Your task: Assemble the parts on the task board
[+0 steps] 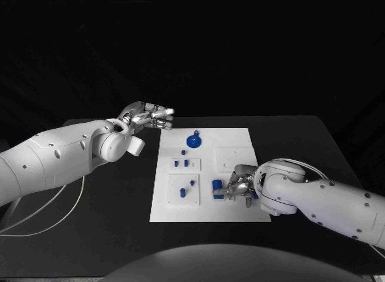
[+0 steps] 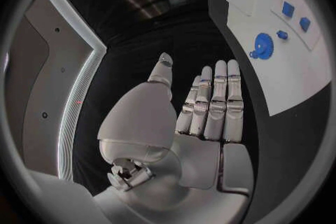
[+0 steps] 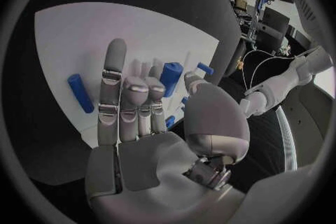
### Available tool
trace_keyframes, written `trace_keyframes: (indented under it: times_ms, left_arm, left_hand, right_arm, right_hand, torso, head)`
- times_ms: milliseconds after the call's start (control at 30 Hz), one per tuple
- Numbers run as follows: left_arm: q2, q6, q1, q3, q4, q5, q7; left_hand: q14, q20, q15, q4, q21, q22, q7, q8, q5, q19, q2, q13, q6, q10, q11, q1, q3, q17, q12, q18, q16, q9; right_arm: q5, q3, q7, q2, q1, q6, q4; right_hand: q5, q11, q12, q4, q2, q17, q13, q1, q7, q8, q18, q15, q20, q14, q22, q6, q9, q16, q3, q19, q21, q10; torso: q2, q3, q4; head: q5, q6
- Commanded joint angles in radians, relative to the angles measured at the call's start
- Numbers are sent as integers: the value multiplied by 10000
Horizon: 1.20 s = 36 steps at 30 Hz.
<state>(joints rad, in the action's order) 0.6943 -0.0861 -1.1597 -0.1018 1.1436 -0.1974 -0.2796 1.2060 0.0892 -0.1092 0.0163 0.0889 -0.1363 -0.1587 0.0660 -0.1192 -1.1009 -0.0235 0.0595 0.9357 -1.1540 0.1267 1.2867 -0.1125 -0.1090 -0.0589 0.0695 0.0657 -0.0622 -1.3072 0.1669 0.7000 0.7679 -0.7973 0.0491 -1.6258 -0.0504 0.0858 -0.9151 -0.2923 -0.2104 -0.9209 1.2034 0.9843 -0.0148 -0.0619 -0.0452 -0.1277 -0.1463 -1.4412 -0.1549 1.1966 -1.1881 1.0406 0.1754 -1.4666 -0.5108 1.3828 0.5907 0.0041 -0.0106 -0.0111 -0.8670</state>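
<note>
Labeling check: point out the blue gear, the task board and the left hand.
blue gear (image 1: 193,140): head view, middle of the disc.
task board (image 1: 235,141): head view, bare white area near the far right corner.
left hand (image 1: 148,116): head view, middle of the silver hand, off the board's far left corner.

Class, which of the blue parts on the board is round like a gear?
The blue gear at the task board's far end, nearest the left hand; the others are small blocks or cylinders.
</note>
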Motion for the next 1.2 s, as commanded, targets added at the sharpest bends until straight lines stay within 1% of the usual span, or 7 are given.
trace_keyframes:
  times_ms: [33, 233, 567, 733, 1033, 1067, 1200]
  left_arm:
    - [5, 94, -5, 6, 18, -28, -31]
    - [24, 95, -5, 6, 23, -30, -25]
    - [26, 106, -5, 5, 12, -32, -4]
    - [35, 104, -5, 5, 12, -32, 17]
    - [39, 113, -5, 5, 4, -32, 39]
    - [39, 113, -5, 5, 3, -32, 40]
    - [36, 118, -5, 5, 2, -32, 43]
  left_hand:
    - [-56, 33, 13, -29, 37, 10, -5, -33, -30, -1, 12, 17, -92, 73, 1, -68, 6, -16, -27, -80, -18, 16]
    - [-58, 33, 11, -10, 56, 51, -11, -37, -22, 5, -9, 17, -140, 79, 7, -56, 22, -19, -26, -80, -19, 18]
    - [-58, 33, 11, -10, 56, 51, -11, -37, -22, 5, -9, 17, -140, 79, 7, -56, 22, -19, -26, -80, -19, 18]
    - [-49, 32, 15, 4, 66, 64, -30, -51, -7, 1, -27, 16, -293, 86, 10, -58, 23, -22, -26, -80, -16, 27]
    - [-49, 32, 15, 4, 66, 64, -30, -51, -7, 1, -27, 16, -293, 86, 10, -58, 23, -22, -26, -80, -16, 27]
    - [-49, 32, 15, 4, 66, 64, -30, -51, -7, 1, -27, 16, -293, 86, 10, -58, 23, -22, -26, -80, -16, 27]
    - [-49, 32, 15, 4, 66, 64, -30, -51, -7, 1, -27, 16, -293, 86, 10, -58, 23, -22, -26, -80, -16, 27]
  right_arm:
    - [64, 13, 213, 90, 6, -14, -147]
    - [136, 50, 109, 239, 6, 77, -308]
    - [229, 68, -11, 376, 7, 445, -353]
    - [165, 70, -26, 371, 7, 493, -340]
    - [8, 77, 43, 317, 7, 379, -253]
    - [-26, 78, 62, 308, 7, 338, -237]
    - [-97, 80, 136, 278, 7, 201, -186]
  right_hand:
    - [10, -40, 8, -2, -49, -1, 7, 28, -27, -33, 108, -44, -71, -6, -7, 10, -10, -66, -127, -449, -65, 60]
    - [9, -40, 10, -4, -62, -9, 11, 5, -27, -32, 103, -43, -68, -8, -4, 9, -8, -73, -255, -450, -64, 64]
    - [11, -37, 4, 68, 67, -45, 28, 812, -30, -40, 109, -44, -68, -17, 2, 81, -44, -67, -372, -448, -56, 67]
    - [13, -44, -8, 245, 48, -42, 38, 1205, -18, -43, 106, -39, -66, -13, 5, 101, -120, -80, 74, -450, -50, 72]
    - [10, -44, -17, 274, 92, -71, 41, 1056, -31, -35, 101, -39, -58, -23, 0, 129, -254, -63, 356, -448, -66, 76]
    - [10, -37, -20, 234, 173, -63, 41, 1018, -36, -36, 101, -38, -59, -16, 0, 139, -261, -73, 437, -450, -66, 79]
    - [14, -27, -24, 108, 253, -73, 44, 818, -49, -35, 112, -47, -69, -19, 0, 152, -287, -73, 744, -451, -70, 89]
  torso:
    - [4, 4, -7]
    - [10, 3, 7]
    - [5, -6, 12]
    - [10, -2, 12]
    - [7, -7, 16]
    - [6, -8, 12]
    - [2, -10, 10]
  head:
    - [-4, 21]
    - [6, 17]
    - [15, -9]
    - [6, -2]
    - [0, -18]
    - [0, -21]
    - [-3, -23]
